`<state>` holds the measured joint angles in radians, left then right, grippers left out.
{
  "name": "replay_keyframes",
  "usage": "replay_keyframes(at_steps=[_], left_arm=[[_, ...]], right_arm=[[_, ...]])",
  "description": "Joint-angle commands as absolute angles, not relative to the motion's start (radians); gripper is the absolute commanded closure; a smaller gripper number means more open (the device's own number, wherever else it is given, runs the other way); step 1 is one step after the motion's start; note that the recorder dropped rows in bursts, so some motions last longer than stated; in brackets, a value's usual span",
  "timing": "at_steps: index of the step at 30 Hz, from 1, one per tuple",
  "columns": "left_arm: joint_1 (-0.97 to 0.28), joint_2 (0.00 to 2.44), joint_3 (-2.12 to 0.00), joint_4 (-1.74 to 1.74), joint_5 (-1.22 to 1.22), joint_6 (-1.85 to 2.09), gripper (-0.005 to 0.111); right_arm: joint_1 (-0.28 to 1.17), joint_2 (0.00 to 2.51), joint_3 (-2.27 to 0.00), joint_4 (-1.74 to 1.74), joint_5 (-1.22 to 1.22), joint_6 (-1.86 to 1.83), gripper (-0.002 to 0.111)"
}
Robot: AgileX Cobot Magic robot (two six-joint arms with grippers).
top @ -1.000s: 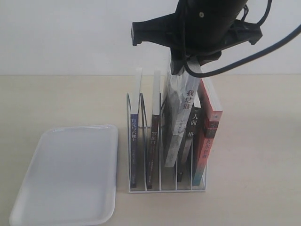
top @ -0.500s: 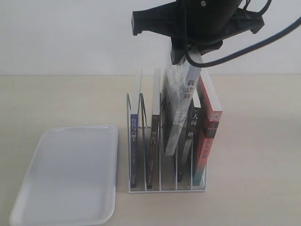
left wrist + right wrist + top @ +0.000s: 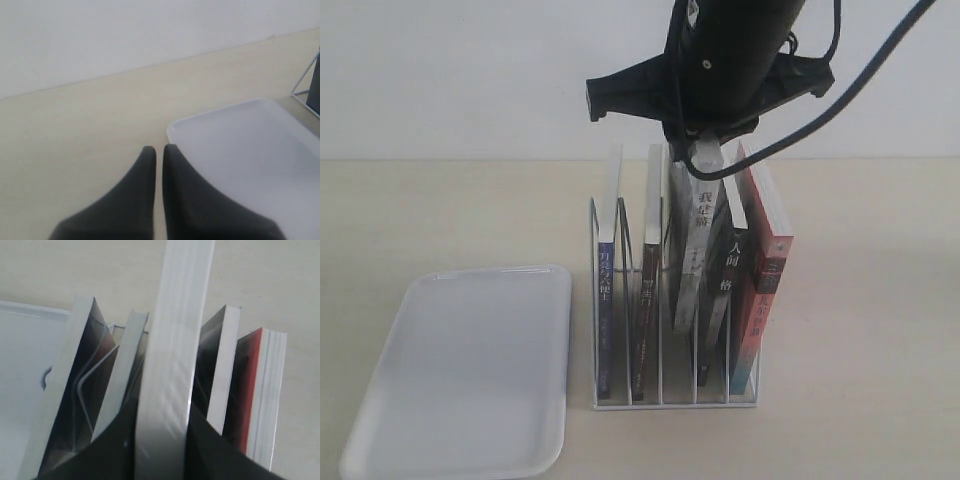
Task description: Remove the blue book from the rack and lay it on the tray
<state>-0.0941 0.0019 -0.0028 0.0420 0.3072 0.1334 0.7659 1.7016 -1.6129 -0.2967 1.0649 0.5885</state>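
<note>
Above the white wire rack (image 3: 670, 404), right gripper (image 3: 705, 160) clamped on the top edge of a grey-spined book (image 3: 695, 260), one dark finger pressed to each cover. Holds it tilted, upper end leaning toward the right, lower end inside the middle slot but clear of the rack's floor. Blue book (image 3: 606, 300) upright in the leftmost slot, spine facing the camera, not touched by either gripper. Next slot along, a brown-spined book (image 3: 645, 320); to the right of the gripped one, a black-spined book (image 3: 725, 290) and then a red-spined book (image 3: 765, 290), both leaning. Just left of the rack, tray (image 3: 460, 370) flat on the beige table (image 3: 860, 300), nothing lying in it. Near one rounded corner of the tray, left gripper (image 3: 159, 155) above the table, fingers drawn together to a thin slit, nothing between them.
</note>
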Motion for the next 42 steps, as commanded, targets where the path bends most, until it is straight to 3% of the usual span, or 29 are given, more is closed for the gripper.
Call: replay_keyframes(at_steps=[1, 8, 38, 42], left_arm=[[-0.103, 0.0, 0.0, 0.034, 0.293, 0.123, 0.102], [-0.103, 0.0, 0.0, 0.034, 0.293, 0.123, 0.102], [-0.103, 0.0, 0.0, 0.034, 0.293, 0.123, 0.102], [-0.103, 0.0, 0.0, 0.034, 0.293, 0.123, 0.102]], right_arm=[[0.767, 1.69, -1.609, -0.329, 1.013, 0.626, 0.108], [0.767, 1.69, -1.477, -0.334, 0.929, 0.672, 0.108], [0.767, 1.722, -1.477, -0.258, 0.963, 0.655, 0.108], [0.767, 1.722, -1.477, -0.264, 0.972, 0.65, 0.091]])
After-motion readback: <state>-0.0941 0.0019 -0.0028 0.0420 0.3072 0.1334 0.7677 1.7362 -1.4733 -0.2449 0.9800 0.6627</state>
